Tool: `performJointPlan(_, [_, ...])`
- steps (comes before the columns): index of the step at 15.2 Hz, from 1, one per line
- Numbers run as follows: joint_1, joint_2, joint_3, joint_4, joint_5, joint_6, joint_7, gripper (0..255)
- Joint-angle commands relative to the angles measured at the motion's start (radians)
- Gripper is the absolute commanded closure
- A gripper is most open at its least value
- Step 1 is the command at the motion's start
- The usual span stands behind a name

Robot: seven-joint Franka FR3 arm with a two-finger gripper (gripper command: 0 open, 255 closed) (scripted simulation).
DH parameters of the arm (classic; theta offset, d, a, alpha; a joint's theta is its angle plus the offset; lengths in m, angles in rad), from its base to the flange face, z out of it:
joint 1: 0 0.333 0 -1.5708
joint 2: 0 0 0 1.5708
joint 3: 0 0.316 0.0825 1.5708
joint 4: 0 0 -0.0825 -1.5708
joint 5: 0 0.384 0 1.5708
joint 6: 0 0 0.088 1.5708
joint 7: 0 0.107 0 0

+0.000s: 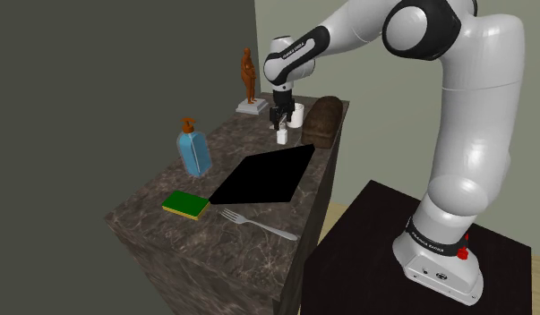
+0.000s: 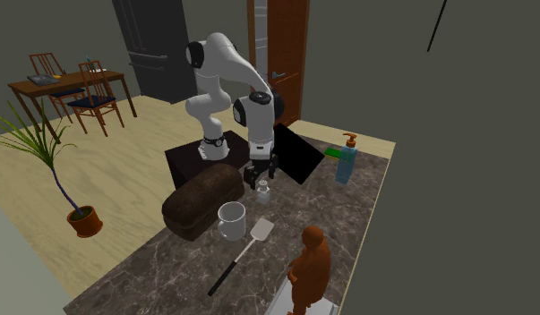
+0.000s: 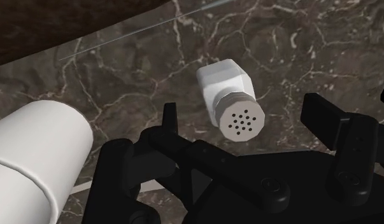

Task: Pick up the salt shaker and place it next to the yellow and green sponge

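The claw (image 1: 279, 119) hangs just above the salt shaker (image 1: 282, 137), pointing down at it. In the wrist view its fingers (image 3: 170, 124) stand apart, and the white shaker with its grey holed cap lies between them, touched by neither. The shaker stands upright on the dark marble tabletop (image 1: 160, 192), just beside a white mug (image 1: 297, 114) and near a brown loaf of bread (image 1: 323, 119). A brown figurine (image 1: 250, 79) stands at the far corner. The yellow and green sponge (image 1: 186, 204) lies well apart from the shaker, toward the shoulder view's lower left, past a flat black mat (image 1: 263, 174). A blue soap bottle (image 1: 193, 150) stands near the sponge, and a fork (image 1: 259, 225) lies by the mat's near edge.
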Motion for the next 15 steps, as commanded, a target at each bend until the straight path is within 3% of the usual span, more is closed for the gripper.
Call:
performJointPlan(1, [0.000, 0.001, 0.000, 0.000, 0.000, 0.001, 0.000, 0])
performJointPlan(4, [0.000, 0.001, 0.000, 0.000, 0.000, 0.001, 0.000, 0])
performJointPlan(5, [0.000, 0.001, 0.000, 0.000, 0.000, 0.001, 0.000, 255])
performJointPlan(15, [0.000, -0.005, 0.000, 0.006, -0.001, -0.010, 0.001, 255])
